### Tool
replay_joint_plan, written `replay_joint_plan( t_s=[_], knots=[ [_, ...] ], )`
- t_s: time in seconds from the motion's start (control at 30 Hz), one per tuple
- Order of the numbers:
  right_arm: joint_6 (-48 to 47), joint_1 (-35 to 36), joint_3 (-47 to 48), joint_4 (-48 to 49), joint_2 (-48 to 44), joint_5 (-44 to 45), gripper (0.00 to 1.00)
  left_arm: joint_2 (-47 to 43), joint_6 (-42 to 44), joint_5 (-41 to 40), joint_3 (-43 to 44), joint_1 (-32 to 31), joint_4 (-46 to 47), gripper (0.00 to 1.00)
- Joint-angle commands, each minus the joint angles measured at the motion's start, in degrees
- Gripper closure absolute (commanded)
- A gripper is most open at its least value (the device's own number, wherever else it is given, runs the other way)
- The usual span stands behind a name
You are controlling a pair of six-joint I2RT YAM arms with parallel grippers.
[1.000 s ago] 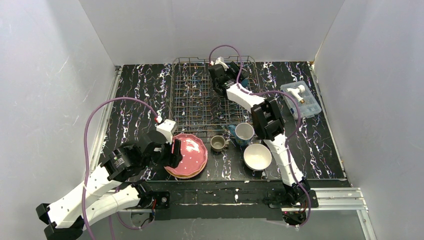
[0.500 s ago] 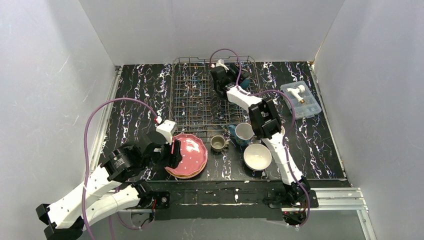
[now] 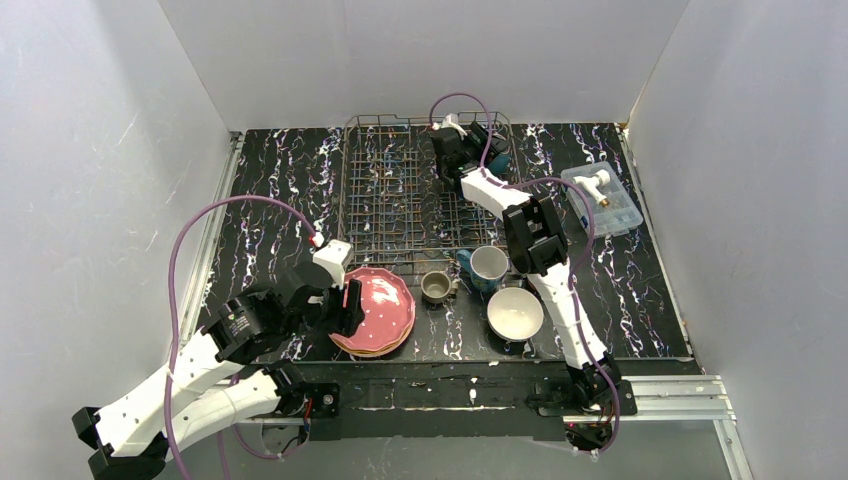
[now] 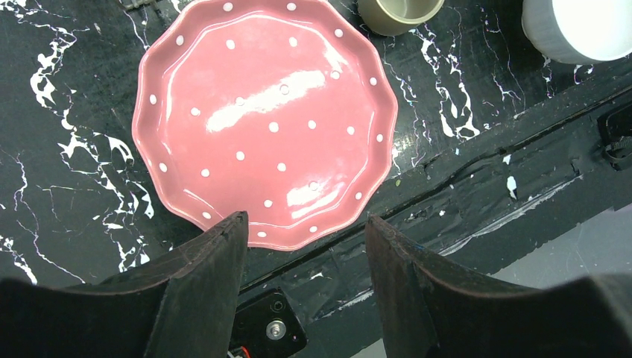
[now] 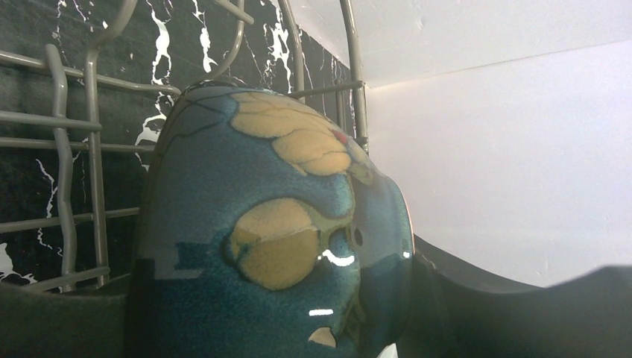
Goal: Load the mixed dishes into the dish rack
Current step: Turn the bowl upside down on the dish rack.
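1. Right fingers (image 5: 514,317) grasp a teal mug (image 5: 276,239) inside the dish rack (image 3: 385,200), at its far right corner.
2. Left fingers (image 4: 212,272), spread apart, hover over the pink plate (image 4: 268,127) by the table's (image 3: 270,180) near edge.

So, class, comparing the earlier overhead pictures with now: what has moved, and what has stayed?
The right fingers, gripping the teal mug, shifted rightward over the dish rack, toward its far right corner. Nothing was grasped or released. The left fingers stayed open by the pink plate's near rim; the olive mug, blue mug and white bowl stayed put.
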Motion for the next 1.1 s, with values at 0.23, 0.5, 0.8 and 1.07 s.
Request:
replay_joint_plan(
  t_s=[0.23, 0.5, 0.8, 1.07],
  knots=[
    [-0.2, 0.18, 0.96, 5.22, 0.1, 3.1, 0.98, 0.09, 0.56, -1.5, -0.12, -0.03, 0.14, 0.43],
    [0.22, 0.01, 1.14, 4.55, 1.29, 2.89, 0.93, 0.55, 0.56, -1.41, -0.13, -0.05, 0.14, 0.42],
    [1.21, -0.18, 0.85, 3.47, 1.66, 2.54, 0.83, 0.87, 0.69, -1.11, -0.04, -0.05, 0.1, 0.42],
    [2.04, -0.18, 0.3, 2.4, 1.46, 2.25, 0.49, 0.83, 0.73, -1.15, -0.12, -0.05, 0.11, 0.42]
  ],
)
